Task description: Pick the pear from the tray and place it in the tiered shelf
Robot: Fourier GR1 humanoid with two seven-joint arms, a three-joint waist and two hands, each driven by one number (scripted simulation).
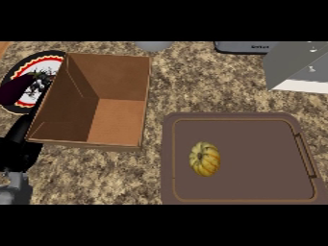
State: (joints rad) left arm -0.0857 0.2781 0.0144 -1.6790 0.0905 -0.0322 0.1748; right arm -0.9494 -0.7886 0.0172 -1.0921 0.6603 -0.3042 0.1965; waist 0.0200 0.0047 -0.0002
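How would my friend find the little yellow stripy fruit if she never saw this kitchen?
Look for the big brown tray on the speckled counter, right of the open cardboard box. The fruit lies left of the tray's middle. It is the only thing on the tray, small, rounded, yellow with darker stripes.

Tray (241,197): I see it brown, lower right on counter (195,81).
Fruit (205,159): yellow-orange, ribbed, on tray.
Box (95,103): open cardboard, left of tray.
Left hand (10,151): lower left, fingers unclear.

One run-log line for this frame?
pear: on tray, untouched | tiered shelf: top right | left hand: beside box | right hand: not in view
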